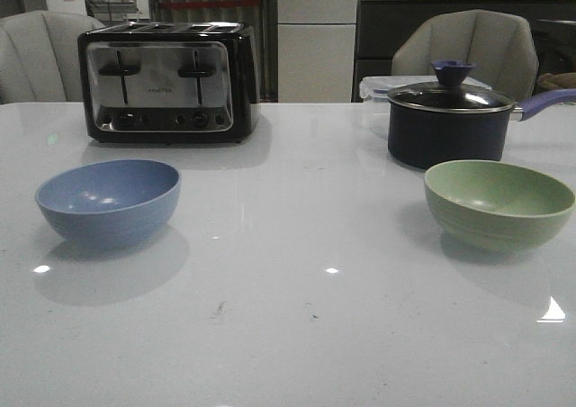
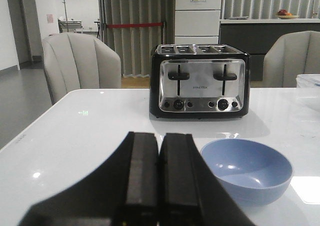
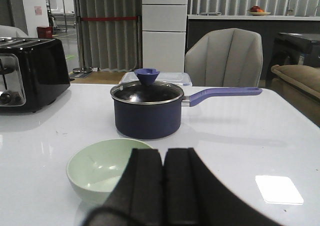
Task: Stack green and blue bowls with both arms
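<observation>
nothing grasped yet: both my left gripper [image 2: 159, 186] and right gripper [image 3: 162, 186] have jaws closed and empty, so next i open toward blue bowl [image 1: 108, 202] and green bowl [image 1: 499, 203].

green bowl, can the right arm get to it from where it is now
Probably yes. In the right wrist view the green bowl sits just ahead of the right gripper, nothing between them. The saucepan stands behind it, apart. The fingers are shut and must open first.

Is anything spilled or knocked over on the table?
No. The blue bowl and green bowl both sit upright and empty, the saucepan has its lid on, and the toaster stands straight.
</observation>
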### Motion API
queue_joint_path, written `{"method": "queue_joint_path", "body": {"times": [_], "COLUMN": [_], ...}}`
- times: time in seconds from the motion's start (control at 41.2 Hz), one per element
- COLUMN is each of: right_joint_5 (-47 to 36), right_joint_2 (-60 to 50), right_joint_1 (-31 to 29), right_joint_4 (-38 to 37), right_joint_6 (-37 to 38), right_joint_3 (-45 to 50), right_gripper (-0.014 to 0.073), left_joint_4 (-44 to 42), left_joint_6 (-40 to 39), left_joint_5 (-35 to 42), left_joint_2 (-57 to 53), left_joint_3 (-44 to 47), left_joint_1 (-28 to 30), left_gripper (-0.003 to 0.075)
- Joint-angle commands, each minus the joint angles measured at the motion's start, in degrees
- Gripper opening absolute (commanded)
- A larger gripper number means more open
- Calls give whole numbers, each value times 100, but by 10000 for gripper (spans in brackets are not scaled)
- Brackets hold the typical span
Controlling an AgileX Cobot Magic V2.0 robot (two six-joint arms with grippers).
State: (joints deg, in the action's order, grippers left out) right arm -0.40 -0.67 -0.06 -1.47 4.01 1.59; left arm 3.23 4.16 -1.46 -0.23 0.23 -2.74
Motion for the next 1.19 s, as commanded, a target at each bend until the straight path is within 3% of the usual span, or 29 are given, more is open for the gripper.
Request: {"method": "queue_joint_path", "body": {"times": [0.0, 0.631, 0.897, 1.019, 1.164], "right_joint_5": [-532, -532, -890, -276, 856], "right_joint_2": [-100, -100, -101, -101, -35], "right_joint_1": [-26, -26, -26, -26, -26], "right_joint_4": [-39, -39, -39, -39, -39], "right_joint_6": [7, 7, 7, 7, 7], "right_joint_3": [-18, -18, -114, -641, -1686], "right_gripper": [27, 27, 27, 27, 27], "left_joint_4": [39, 39, -18, -18, 34], "left_joint_6": [-58, -58, -46, -46, -46], "left_joint_5": [481, 481, 699, 787, 86], "left_joint_2": [-114, -114, -114, -114, -49], "left_joint_3": [17, 17, -3, -325, -1261], "left_joint_1": [-24, -24, -24, -24, -24], "left_gripper": [93, 93, 93, 93, 93]}}
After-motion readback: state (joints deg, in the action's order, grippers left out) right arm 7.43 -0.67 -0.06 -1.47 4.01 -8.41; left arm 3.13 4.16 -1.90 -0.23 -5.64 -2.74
